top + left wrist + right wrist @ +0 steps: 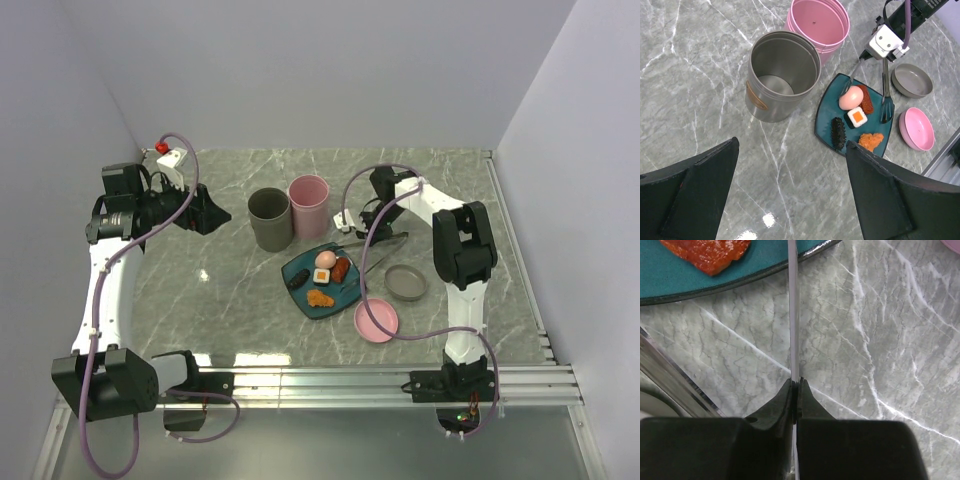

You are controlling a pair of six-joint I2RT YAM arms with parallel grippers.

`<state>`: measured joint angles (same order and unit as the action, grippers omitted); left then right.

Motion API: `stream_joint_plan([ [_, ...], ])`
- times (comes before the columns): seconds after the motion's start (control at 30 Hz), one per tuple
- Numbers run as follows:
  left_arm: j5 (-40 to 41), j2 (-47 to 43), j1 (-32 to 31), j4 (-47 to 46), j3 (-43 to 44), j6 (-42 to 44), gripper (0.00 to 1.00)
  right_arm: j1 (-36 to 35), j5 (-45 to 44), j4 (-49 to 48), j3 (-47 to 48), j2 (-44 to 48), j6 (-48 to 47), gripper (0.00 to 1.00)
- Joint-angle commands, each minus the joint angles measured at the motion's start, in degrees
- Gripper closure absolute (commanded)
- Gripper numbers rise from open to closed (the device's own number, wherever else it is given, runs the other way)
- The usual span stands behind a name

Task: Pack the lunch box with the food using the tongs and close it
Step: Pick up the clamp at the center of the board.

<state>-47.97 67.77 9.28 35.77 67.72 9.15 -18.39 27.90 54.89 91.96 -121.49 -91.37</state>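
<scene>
Since no bite can move until the long slim silver metal tongs (885,82) are in hand, the right gripper (796,385) has its fingers pinched together on one thin, flat arm of them, just beside the teal square plate (826,110). All the food lies on that plate:

- a smooth pale pink egg-like ball (851,97)
- a glossy red-brown sausage (866,100)
- a ridged dark brown piece (838,133)
- a craggy orange fried nugget (871,141)
- a white-and-orange block (857,116)

The left gripper (792,150) hovers over the marbled grey bench (690,75), fingers spread wide and empty. Nearby, the grey metal cylindrical tin (782,75) stands open.
</scene>
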Motion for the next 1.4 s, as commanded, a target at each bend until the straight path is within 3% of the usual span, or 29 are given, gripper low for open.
stream_joint_plan([
  [0.0,-1.2,-0.8,-0.2,-1.8,-0.2,-0.4,0.06,-0.3,-0.2,0.7,2.6,-0.6,1.4,1.00],
  [0.3,-2.7,-1.2,-0.4,-1.1,-0.8,-0.4,0.06,2.7,5.2,7.8,13.4,-1.5,6.0,1.00],
  [0.57,-8.2,-2.5,-0.3,1.0,1.1,1.9,0.07,4.3,11.7,19.3,18.1,3.9,9.0,1.00],
  [0.7,-14.1,-5.8,-0.9,-7.2,-1.7,-3.5,0.06,4.3,20.3,23.6,19.6,9.2,14.5,1.00],
  [0.77,-17.1,-7.1,-2.7,-16.0,-2.9,-8.8,0.06,3.8,26.3,23.8,20.6,11.8,20.3,1.00],
  [0.9,-14.5,-7.0,-11.0,-29.8,-4.3,-22.2,0.06,1.7,33.5,23.4,21.5,15.0,29.3,1.00],
  [0.93,-13.5,-6.6,-12.2,-32.5,-4.6,-27.3,0.06,1.6,36.1,22.1,20.5,15.8,35.4,1.00],
  [1.0,-10.0,-6.3,-14.7,-42.4,-6.5,-33.3,0.05,1.0,42.7,14.8,19.1,18.2,43.9,1.00],
  [1.03,-8.8,-6.1,-15.3,-45.3,-7.2,-39.4,0.05,0.8,44.6,10.3,17.0,19.0,56.4,1.00],
  [1.1,-5.3,-5.4,-17.4,-52.8,-8.2,-44.6,0.06,0.6,50.5,-7.2,13.8,22.2,70.1,1.00],
  [1.13,-4.3,-4.6,-18.3,-54.6,-8.5,-48.7,0.07,0.1,51.3,-15.6,8.5,23.6,87.1,1.00],
  [1.17,-3.2,-4.1,-19.2,-56.7,-8.6,-50.3,0.10,-0.3,51.4,-35.3,5.0,26.9,96.6,1.00],
  [1.2,-2.0,-3.8,-21.0,-59.0,-8.4,-51.5,0.15,-0.7,50.3,-45.0,1.6,28.3,105.1,1.00],
  [1.23,-0.3,-2.9,-21.7,-61.3,-8.5,-54.8,0.16,-1.2,50.1,-54.4,-4.5,29.5,121.0,1.00],
  [1.27,0.4,-2.5,-22.2,-63.3,-8.7,-56.8,0.16,-1.6,50.1,-71.4,-6.8,30.3,128.6,1.00],
  [1.33,2.2,-0.8,-23.5,-67.0,-8.1,-61.4,0.17,-3.0,50.9,-81.6,-8.0,28.3,144.2,1.00],
  [1.37,2.6,-0.5,-23.7,-68.4,-8.1,-62.9,0.18,-3.4,50.9,-85.7,-7.7,27.6,146.9,1.00],
])
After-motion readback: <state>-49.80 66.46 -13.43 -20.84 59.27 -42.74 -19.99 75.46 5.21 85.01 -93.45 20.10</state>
